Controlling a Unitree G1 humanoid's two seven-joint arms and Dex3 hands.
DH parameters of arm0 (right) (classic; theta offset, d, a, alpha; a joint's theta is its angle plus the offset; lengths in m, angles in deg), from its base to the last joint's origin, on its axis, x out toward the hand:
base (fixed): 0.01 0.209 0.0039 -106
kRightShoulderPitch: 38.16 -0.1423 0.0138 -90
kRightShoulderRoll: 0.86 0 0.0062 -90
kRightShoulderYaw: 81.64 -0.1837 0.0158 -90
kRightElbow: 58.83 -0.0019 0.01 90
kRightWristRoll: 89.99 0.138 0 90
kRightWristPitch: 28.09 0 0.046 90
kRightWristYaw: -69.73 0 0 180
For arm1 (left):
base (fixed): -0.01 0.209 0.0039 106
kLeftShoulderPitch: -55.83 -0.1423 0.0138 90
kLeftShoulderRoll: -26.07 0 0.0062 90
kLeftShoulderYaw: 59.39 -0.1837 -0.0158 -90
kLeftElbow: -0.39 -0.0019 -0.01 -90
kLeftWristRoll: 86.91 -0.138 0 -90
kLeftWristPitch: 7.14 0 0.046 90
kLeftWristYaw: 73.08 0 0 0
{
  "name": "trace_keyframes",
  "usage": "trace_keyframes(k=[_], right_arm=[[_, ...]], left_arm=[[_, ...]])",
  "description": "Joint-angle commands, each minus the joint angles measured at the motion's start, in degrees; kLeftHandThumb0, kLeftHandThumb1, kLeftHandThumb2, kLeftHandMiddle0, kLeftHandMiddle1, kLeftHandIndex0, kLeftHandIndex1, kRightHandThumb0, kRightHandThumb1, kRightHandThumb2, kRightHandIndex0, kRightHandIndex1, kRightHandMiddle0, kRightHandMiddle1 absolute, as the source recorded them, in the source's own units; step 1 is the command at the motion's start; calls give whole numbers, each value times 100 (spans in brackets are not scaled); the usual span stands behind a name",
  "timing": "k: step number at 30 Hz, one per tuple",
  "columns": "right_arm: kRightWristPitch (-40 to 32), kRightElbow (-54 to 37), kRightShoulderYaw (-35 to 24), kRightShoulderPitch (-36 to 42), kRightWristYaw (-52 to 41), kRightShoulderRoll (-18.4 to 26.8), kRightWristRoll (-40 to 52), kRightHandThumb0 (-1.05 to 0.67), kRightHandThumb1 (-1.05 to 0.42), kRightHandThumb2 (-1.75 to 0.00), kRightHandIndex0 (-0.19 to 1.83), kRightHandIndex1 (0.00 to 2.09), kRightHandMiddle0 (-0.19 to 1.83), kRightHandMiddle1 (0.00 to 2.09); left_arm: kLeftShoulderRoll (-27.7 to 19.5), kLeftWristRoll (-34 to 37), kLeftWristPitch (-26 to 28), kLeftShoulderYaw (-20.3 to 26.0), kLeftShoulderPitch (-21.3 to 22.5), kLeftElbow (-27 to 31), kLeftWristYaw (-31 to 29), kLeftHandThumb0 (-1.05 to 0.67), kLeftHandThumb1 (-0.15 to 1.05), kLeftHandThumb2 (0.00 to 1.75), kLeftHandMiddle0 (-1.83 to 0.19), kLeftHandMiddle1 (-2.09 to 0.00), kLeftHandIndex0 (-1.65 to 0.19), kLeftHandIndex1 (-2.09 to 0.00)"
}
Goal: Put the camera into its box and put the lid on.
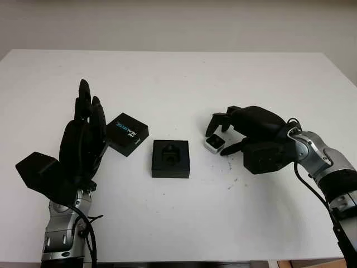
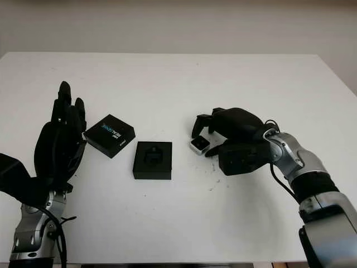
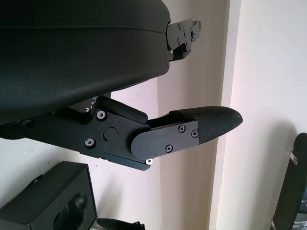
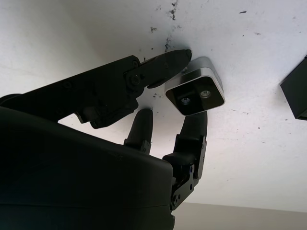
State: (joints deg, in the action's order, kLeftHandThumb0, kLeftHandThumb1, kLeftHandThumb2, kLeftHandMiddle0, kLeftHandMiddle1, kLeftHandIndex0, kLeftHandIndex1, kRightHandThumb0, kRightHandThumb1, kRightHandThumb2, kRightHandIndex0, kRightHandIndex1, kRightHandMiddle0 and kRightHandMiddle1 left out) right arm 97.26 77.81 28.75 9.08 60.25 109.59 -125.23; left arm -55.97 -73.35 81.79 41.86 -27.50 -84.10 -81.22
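Observation:
A small silver camera (image 1: 214, 143) with a dark lens face (image 4: 195, 92) lies on the white table, right of centre. My right hand (image 1: 218, 142) is curled over it, thumb on one side and a finger on the other, both touching it. The open black box (image 1: 170, 158) with its moulded insert sits just left of the camera. Further left lies the black lid (image 1: 128, 134), printed side up. My left hand (image 1: 83, 139) is raised upright and open beside the lid, holding nothing.
The white table (image 1: 178, 78) stretches bare behind the objects to its far edge. Small dark specks mark the surface (image 1: 231, 181) near my right hand. A corner of the box (image 4: 296, 91) shows close to the camera.

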Motion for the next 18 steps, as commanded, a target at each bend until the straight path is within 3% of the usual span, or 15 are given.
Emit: trace_keyframes(k=[1, 10, 14, 18], right_arm=[[86, 82, 31, 2, 41, -20, 10, -34, -86, -5, 17, 145, 34, 111], [155, 81, 114, -18, 186, 40, -134, -32, -89, -6, 22, 159, 48, 124], [139, 63, 135, -7, 271, 48, -206, -31, -91, -6, 15, 179, 50, 127], [17, 58, 2, 69, 187, -37, 21, -28, -92, -5, 9, 156, 48, 132]], left_arm=[[-6, -32, 1, -12, -11, 99, 19, -76, 105, 62, 19, 0, 19, 0], [-21, -4, 0, -10, -36, 112, -19, -76, 105, 62, 19, 0, 19, 0], [-23, -9, 0, -12, -46, 127, -29, -76, 105, 62, 19, 0, 19, 0], [-17, -2, 13, -7, -54, 134, -26, -75, 105, 63, 19, 0, 19, 0]])
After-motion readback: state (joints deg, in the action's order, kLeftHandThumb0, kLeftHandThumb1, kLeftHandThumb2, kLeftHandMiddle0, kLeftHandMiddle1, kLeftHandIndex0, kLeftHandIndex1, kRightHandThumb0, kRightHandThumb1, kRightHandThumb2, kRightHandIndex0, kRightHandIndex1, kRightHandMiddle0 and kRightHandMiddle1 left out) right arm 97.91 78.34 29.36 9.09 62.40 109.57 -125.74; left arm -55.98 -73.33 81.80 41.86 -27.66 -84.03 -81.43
